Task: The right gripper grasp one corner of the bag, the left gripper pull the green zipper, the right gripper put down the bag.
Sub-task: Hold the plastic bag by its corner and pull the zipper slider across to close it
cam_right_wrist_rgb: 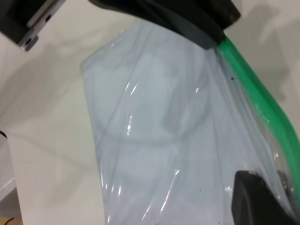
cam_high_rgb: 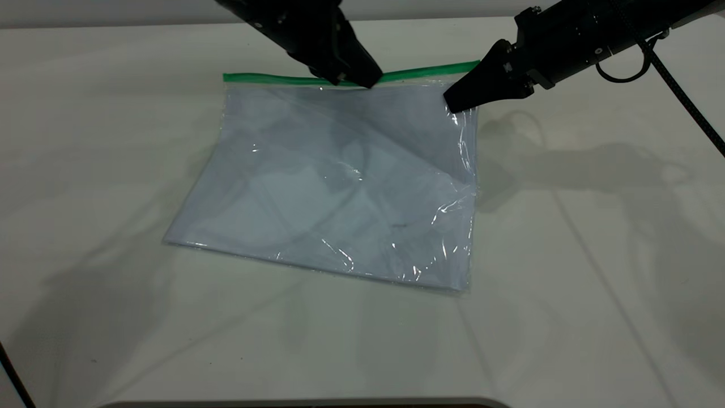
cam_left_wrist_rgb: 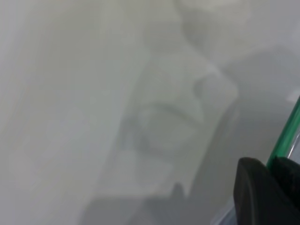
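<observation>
While the bag (cam_high_rgb: 340, 181) is tilting up off the white table (cam_high_rgb: 595, 283), both grippers are working at its far edge, where the green zipper (cam_high_rgb: 266, 78) is running along the top. The right gripper (cam_high_rgb: 453, 103) is reaching in from the upper right, its black tips sitting on the corner of the bag (cam_high_rgb: 467, 85) where the green strip is ending. That corner is looking slightly raised, with the plastic creasing and wrinkling down the right side below it. The tips are appearing pressed together on the plastic, pinching the corner; in the right wrist view one black finger (cam_right_wrist_rgb: 260, 199) is showing against the clear film beside the zipper (cam_right_wrist_rgb: 255, 91).

The left gripper (cam_high_rgb: 362, 79) is coming down from the upper middle, its tips meeting the zipper roughly halfway along. In the left wrist view its black fingers (cam_left_wrist_rgb: 258, 192) are sitting either side of the green strip (cam_left_wrist_rgb: 287, 136), closing on it.

Pale blue-white sheets are showing through the bag, and the near edge is resting on the table, angled so the near right corner is closest to the camera.
</observation>
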You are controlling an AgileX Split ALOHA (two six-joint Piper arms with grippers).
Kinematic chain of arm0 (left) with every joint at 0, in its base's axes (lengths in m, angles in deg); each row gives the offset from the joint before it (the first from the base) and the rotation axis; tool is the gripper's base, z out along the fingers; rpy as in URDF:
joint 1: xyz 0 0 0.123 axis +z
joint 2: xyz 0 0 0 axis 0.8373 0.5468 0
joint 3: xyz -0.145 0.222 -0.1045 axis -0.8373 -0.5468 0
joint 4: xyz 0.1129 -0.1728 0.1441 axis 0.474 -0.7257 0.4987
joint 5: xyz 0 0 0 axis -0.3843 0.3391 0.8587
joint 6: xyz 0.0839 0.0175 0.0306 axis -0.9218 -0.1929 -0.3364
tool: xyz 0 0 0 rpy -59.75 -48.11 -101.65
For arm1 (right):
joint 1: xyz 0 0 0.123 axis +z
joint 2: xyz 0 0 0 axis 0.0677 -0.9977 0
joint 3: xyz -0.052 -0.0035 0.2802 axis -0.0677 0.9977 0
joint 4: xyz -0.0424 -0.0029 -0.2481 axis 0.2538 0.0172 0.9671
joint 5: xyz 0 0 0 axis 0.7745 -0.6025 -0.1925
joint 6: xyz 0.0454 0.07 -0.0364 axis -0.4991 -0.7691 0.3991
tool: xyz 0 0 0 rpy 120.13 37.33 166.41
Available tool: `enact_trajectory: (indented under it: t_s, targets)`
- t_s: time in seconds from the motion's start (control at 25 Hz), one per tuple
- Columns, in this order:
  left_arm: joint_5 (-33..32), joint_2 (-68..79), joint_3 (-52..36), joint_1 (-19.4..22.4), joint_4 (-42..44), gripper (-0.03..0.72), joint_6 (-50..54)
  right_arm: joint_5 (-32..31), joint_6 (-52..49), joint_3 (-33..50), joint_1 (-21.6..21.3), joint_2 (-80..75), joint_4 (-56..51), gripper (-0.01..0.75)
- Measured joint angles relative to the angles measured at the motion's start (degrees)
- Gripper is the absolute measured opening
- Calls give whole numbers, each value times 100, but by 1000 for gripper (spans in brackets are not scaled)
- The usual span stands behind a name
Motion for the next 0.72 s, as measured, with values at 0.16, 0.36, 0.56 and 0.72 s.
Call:
enact_trajectory:
  t_s: [0.16, 0.36, 0.56, 0.72]
  targets:
    - [-44, 19, 0, 186, 17, 79, -6, 18, 12, 0, 0, 0, -43, 35]
    - [-108, 35, 0, 411, 51, 81, -11, 112, 19, 0, 0, 0, -84, 35]
    - [-202, 35, -10, 604, 272, 81, 51, 139, 19, 0, 0, 0, -91, 35]
    - [-6, 39, -17, 808, 873, 84, 401, 252, 19, 0, -48, 0, 20, 35]
